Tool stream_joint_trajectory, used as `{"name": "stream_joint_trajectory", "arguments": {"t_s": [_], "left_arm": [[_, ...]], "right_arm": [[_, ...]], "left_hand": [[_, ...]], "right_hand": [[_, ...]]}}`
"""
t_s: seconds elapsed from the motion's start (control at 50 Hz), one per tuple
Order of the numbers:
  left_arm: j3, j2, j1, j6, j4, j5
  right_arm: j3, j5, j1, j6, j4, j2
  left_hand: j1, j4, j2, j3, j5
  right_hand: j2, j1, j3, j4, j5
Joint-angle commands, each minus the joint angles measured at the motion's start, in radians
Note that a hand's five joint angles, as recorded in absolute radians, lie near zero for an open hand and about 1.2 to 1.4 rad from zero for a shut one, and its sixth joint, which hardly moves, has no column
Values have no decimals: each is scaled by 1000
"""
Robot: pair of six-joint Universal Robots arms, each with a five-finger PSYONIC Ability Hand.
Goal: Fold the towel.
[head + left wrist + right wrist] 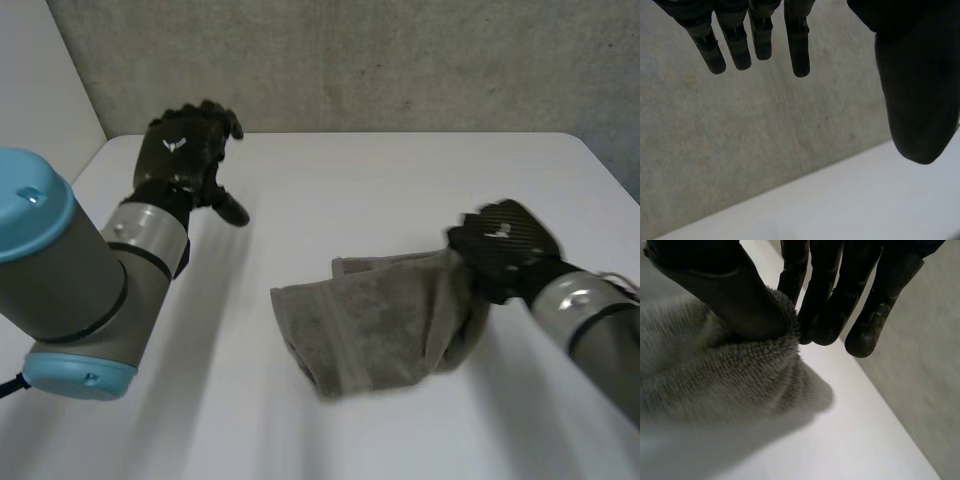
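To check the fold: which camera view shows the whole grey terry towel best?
The head view: the grey terry towel lies there whole, bunched on the white table, its right side held up by the right hand. The right wrist view gives its edge close up, pinched in that hand.

White table [400,200]; grey concrete wall [400,60] behind

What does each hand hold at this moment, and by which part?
The right hand pinches the towel by its bunched edge on that arm's side. The left hand is open and holds nothing.
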Motion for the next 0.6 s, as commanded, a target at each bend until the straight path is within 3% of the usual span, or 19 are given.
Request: {"name": "stream_joint_trajectory", "arguments": {"t_s": [0.02, 0.06, 0.16, 0.18, 0.2, 0.22, 0.24, 0.34, 0.44, 0.6], "left_arm": [[6, 44, 2, -100, 1, 3], [2, 44, 1, -105, 1, 3], [-12, 35, 2, -111, 1, 3], [-23, 30, 2, -111, 1, 3], [-23, 30, 2, -111, 1, 3], [-32, 26, 4, -111, 1, 3], [-40, 18, 4, -111, 1, 4], [-47, -28, -7, -113, 1, 6], [-44, -83, -47, -114, -1, 7], [-63, -108, -113, -136, -51, 6]], "right_arm": [[-74, 20, 344, 85, -15, 90], [-83, 56, 458, 94, -26, 152], [-89, 113, 509, 94, -30, 243], [-92, 130, 509, 97, -29, 251], [-92, 130, 509, 97, -29, 251], [-92, 154, 500, 105, -32, 248], [-92, 170, 497, 124, -30, 240], [-97, 181, 474, 241, -24, 173], [-86, 164, 322, 387, -20, 41], [-80, 87, 199, 434, -15, 32]], "left_hand": [[-75, -71, -63, -69, -45], [-75, -71, -63, -69, -45], [-75, -71, -63, -69, -45], [-75, -71, -63, -69, -45], [-75, -71, -63, -69, -45], [-75, -71, -63, -69, -45], [-75, -71, -63, -69, -45], [-75, -71, -63, -69, -45], [-72, -68, -60, -66, -42], [-72, -68, -60, -66, -42]], "right_hand": [[76, 100, 57, 55, 74], [76, 100, 57, 55, 74], [-10, 14, -29, -32, -12], [-383, -359, -402, -405, -385], [-387, -363, -406, -408, -389], [-864, -840, -883, -885, -866], [-1146, -1122, -1165, -1167, -1148], [-1146, -1122, -1165, -1167, -1148], [-1146, -1122, -1165, -1167, -1148], [-1146, -1122, -1165, -1167, -1148]]}}
